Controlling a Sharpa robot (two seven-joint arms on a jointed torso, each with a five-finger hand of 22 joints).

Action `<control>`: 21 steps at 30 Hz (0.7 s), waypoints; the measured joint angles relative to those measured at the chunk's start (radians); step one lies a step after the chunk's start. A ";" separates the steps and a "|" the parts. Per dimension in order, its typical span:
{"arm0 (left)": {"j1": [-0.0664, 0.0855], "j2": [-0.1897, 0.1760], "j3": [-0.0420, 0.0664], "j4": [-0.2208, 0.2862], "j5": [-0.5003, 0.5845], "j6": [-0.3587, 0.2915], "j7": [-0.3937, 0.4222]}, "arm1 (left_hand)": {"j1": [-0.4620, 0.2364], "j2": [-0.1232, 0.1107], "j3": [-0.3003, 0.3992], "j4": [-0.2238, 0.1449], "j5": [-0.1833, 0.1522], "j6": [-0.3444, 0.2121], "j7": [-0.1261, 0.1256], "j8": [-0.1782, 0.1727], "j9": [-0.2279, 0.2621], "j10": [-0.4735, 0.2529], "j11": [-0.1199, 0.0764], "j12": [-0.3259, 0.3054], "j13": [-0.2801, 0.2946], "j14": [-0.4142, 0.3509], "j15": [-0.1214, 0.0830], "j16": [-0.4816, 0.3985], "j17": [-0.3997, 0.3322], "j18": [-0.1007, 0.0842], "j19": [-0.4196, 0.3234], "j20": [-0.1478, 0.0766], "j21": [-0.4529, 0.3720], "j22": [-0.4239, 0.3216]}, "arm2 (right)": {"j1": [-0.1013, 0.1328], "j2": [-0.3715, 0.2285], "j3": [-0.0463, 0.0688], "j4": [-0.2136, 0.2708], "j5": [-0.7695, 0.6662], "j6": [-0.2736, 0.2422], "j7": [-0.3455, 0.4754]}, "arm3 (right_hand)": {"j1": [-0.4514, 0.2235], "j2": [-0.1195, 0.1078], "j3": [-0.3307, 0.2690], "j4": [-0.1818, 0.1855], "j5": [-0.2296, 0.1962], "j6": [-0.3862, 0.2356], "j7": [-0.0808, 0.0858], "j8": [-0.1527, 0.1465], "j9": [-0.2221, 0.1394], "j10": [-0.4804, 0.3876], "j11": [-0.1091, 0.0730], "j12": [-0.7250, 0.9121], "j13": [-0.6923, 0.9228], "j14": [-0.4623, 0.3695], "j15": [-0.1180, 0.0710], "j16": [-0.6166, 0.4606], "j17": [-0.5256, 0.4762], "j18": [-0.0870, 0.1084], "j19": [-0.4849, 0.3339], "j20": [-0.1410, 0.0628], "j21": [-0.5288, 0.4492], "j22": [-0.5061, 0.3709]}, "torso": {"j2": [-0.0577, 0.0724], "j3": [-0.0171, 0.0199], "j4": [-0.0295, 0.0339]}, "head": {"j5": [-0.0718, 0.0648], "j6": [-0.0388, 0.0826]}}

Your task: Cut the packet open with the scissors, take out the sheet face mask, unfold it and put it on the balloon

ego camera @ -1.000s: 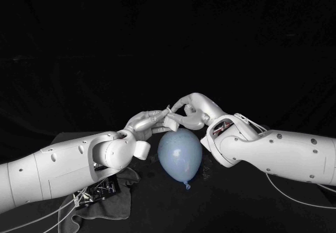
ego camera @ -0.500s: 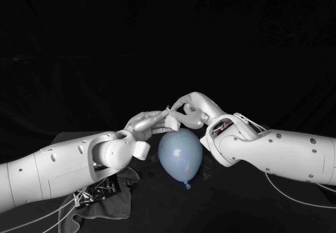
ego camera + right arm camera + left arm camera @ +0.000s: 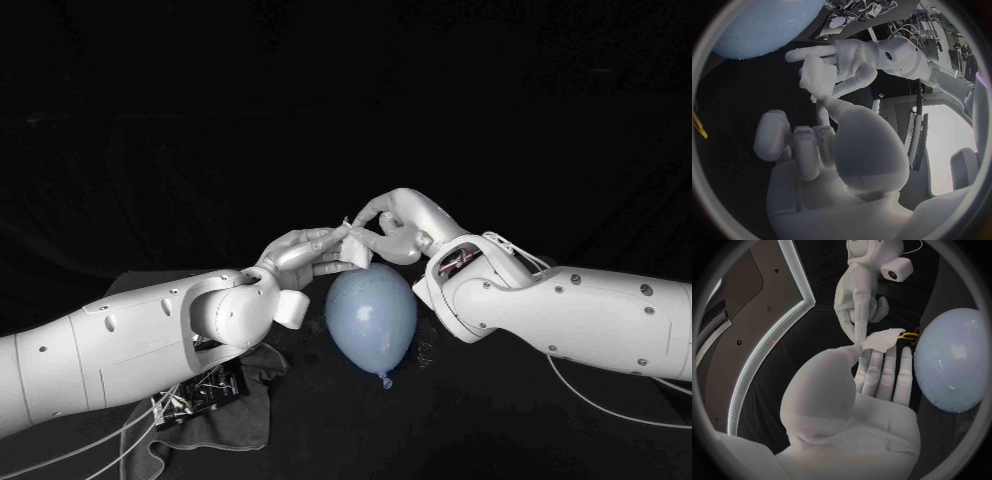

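Head view — left hand (image 3: 307, 256) and right hand (image 3: 392, 226) both pinch the folded sheet face mask (image 3: 351, 240) near the balloon (image 3: 371, 315).

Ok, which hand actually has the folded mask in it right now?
Both hands: the folded mask sits pinched between the left thumb and fingers. The right hand also pinches the mask's edge.

The balloon (image 3: 371, 315) lies at frame centre on the table (image 3: 490, 430), filling the gap between the two forearms. Just above it the left hand (image 3: 306, 252) and right hand (image 3: 392, 225) meet, fingers pinching the mask (image 3: 351, 238), which closes that passage. A crumpled dark cloth (image 3: 231, 420) takes up the lower left. Open room spans the upper half.
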 measured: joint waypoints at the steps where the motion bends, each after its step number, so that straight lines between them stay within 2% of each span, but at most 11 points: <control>1: 0.000 0.000 0.000 0.000 0.000 0.000 0.000 | 0.000 0.000 0.000 0.000 0.000 0.000 0.000 0.000 0.000 0.000 0.000 0.000 0.000 -0.002 0.002 0.000 0.000 0.000 0.000 0.000 0.000 0.000 | 0.000 0.000 0.000 0.000 0.000 -0.001 0.000 | 0.000 0.000 0.000 0.000 0.000 0.000 0.000 0.000 0.000 0.000 0.000 0.000 0.000 0.000 0.000 0.000 0.000 0.000 0.000 0.000 0.000 0.000 | 0.000 0.0001 0.0001 | 0.000 0.000; 13: 0.001 -0.003 0.001 0.003 -0.002 0.006 0.002 | 0.000 0.000 0.000 0.000 0.000 0.000 0.000 0.000 0.003 -0.004 0.004 0.000 0.000 -0.009 0.001 0.000 0.002 0.000 0.000 0.000 0.000 0.000 | -0.003 -0.021 -0.001 0.011 0.012 -0.020 0.002 | 0.000 0.000 0.001 -0.001 -0.001 0.000 0.000 0.000 0.000 0.005 -0.005 0.014 0.001 0.000 -0.007 0.001 -0.001 0.000 0.013 -0.005 0.022 -0.001 | 0.000 0.0003 0.0005 | -0.001 0.000; 15: 0.001 -0.005 0.001 0.003 -0.002 0.006 0.003 | 0.000 0.000 0.000 0.000 0.000 0.000 0.000 0.000 0.003 -0.004 0.004 0.000 0.000 -0.009 0.002 0.000 0.003 0.000 0.000 0.000 0.000 0.000 | -0.003 -0.026 -0.001 0.013 0.016 -0.025 0.002 | 0.000 0.000 0.012 -0.012 -0.001 0.000 0.000 0.000 0.000 0.005 -0.005 0.014 0.001 0.000 -0.007 0.001 -0.001 0.000 0.013 -0.005 0.022 -0.001 | 0.000 0.0003 0.0004 | 0.000 0.000; 21: 0.001 -0.008 0.001 0.002 -0.002 0.003 0.008 | 0.009 0.009 0.000 0.000 0.000 0.000 0.000 0.000 0.000 -0.004 0.004 0.000 0.000 -0.009 0.002 0.004 0.005 0.000 0.000 0.000 0.000 0.000 | -0.003 -0.038 -0.001 0.021 0.026 -0.037 0.003 | 0.000 0.000 0.016 -0.017 -0.003 0.000 0.000 0.000 0.000 0.005 -0.005 0.014 0.000 0.000 -0.007 0.001 -0.001 0.000 0.012 -0.005 0.022 0.000 | 0.000 0.0003 0.0000 | 0.001 0.000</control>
